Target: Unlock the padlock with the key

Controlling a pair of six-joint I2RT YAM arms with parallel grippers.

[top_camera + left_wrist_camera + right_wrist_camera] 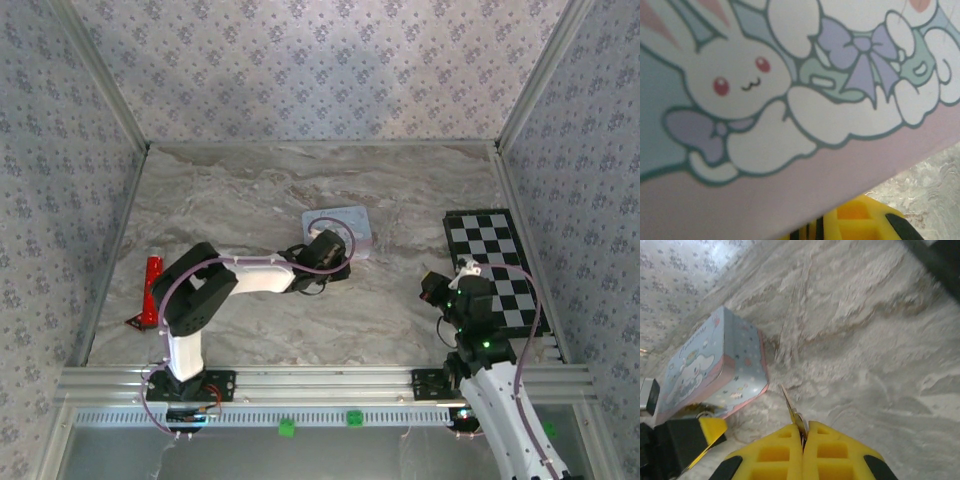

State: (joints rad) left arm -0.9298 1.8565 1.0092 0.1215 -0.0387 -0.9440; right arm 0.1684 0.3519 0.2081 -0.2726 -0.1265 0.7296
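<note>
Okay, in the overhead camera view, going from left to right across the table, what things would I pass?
Red stick → pale-blue cartoon tin → checkered board. The arms overlap these things, so I left them out of the order.

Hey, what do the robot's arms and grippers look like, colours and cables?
Both arms, left arm and right arm, have white links, black joints and thin lilac cables looping alongside. The right gripper has blocky yellow fingers with black patches and recessed pockets.
</note>
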